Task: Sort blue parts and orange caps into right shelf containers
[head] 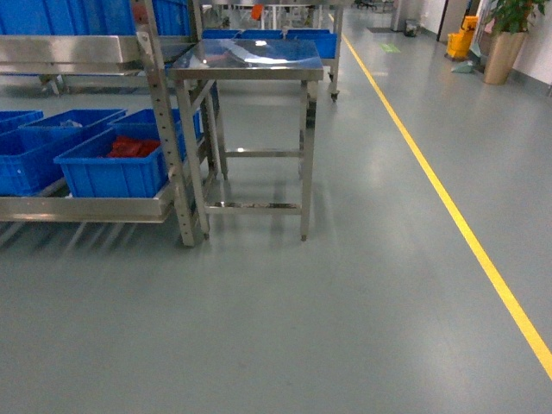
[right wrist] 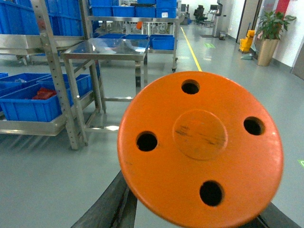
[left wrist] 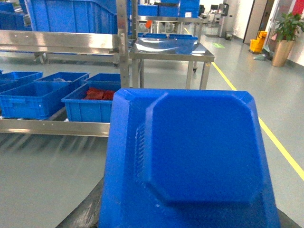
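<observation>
Cargo first: a blue part (left wrist: 194,161) fills my left wrist view, a flat moulded tray-like piece with a raised octagonal centre; an orange cap (right wrist: 199,149), a stiff disc with four holes, fills my right one. Both look like light, rigid, smooth plastic, so I'd judge rim grips safest. Each pair of jaws is closed on its piece. The containers (head: 112,168) sit at the shelf's (head: 95,207) lower right end, beside the steel table (head: 250,65).
</observation>
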You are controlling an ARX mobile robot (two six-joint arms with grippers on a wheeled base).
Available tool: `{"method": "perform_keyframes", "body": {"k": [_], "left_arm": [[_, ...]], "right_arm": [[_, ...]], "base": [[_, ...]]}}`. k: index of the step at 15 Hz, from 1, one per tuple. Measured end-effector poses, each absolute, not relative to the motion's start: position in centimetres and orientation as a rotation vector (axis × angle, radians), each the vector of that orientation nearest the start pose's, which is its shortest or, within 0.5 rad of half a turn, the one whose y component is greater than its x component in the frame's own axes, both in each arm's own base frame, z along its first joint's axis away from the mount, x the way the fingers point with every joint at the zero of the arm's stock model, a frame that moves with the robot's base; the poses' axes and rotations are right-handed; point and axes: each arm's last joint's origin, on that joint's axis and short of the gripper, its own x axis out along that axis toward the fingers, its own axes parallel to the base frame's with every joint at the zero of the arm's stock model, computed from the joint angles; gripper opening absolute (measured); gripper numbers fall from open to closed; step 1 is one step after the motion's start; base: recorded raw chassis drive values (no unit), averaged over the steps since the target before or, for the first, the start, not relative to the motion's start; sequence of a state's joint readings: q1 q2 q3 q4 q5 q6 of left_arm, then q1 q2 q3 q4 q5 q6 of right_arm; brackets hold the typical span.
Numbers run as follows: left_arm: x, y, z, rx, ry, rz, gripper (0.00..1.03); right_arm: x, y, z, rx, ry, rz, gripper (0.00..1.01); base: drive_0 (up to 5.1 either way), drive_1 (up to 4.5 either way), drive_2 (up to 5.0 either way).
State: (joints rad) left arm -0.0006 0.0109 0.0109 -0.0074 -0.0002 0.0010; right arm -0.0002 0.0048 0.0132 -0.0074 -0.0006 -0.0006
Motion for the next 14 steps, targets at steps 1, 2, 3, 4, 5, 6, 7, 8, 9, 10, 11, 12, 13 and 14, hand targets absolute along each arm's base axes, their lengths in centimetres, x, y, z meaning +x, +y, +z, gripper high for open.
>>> {"method": "perform_keyframes", "body": {"k": [1,2,3,4,5,6,7,8,9,10,11,12,13,14], "left_arm": [[9.77,0.0,16.57,0.001,0.007,0.0,0.43],[9.77,0.0,16.57,0.001,0.007,0.0,0.43],[9.77,0.0,16.57,0.001,0.007,0.0,0.43],[9.77,0.0,16.59,0.001,0.005,0.0,0.43],[9.77,0.0,16.55,0.001,0.009,0.0,0.43],[9.77,0.0,16.6,0.001,0.004,0.0,0.43],[9.77,0.0,16.57,0.001,0.007,0.001,0.43],[9.77,0.0,16.57,0.001,0.007,0.0,0.43],[9.77,-0.01,16.57,0.001,0.007,0.0,0.43],[9.77,0.0,16.56,0.001,0.008,0.001,0.43],[9.77,0.0,16.57,0.001,0.007,0.001,0.43],[9.77,-0.01,16.6,0.001,0.004,0.0,0.43],[9.77,0.0,16.55,0.001,0.009,0.0,0.43],[9.77,-0.01,16.6,0.001,0.004,-0.001,0.43]], "right_arm": [[9.72,0.0,16.71,-0.001,-0.002,0.0,0.41],[9.72,0.0,16.71,-0.001,-0.003,0.0,0.41],[9.72,0.0,16.69,-0.001,-0.001,0.0,0.41],[9.72,0.0,16.72,-0.001,-0.004,0.0,0.41],[9.72,0.0,16.7,-0.001,-0.002,0.0,0.41],[9.72,0.0,16.7,-0.001,-0.002,0.0,0.41],[9.72,0.0,16.72,-0.001,-0.004,0.0,0.41],[9.72,0.0,16.7,-0.001,-0.002,0.0,0.41],[9.72,0.0,16.7,-0.001,-0.002,0.0,0.41],[9.72,0.0,16.73,-0.001,-0.005,0.0,0.41],[9.72,0.0,16.7,-0.001,-0.002,0.0,0.41],[9.72,0.0,16.7,-0.001,-0.002,0.0,0.41],[9.72,0.0,16.71,-0.001,-0.002,0.0,0.41],[9.72,0.0,16.71,-0.001,-0.003,0.0,0.41]], "base": [[0.0,4.24,-4.2],[0.0,4.28,-4.2],[0.0,4.28,-4.2],[0.0,4.28,-4.2],[0.0,4.26,-4.2],[0.1,4.3,-4.2],[0.1,4.38,-4.1],[0.1,4.32,-4.2],[0.1,4.38,-4.1],[0.2,4.45,-4.0],[0.2,4.44,-4.0],[0.1,4.3,-4.2],[0.1,4.29,-4.2],[0.0,4.22,-4.3]]}}
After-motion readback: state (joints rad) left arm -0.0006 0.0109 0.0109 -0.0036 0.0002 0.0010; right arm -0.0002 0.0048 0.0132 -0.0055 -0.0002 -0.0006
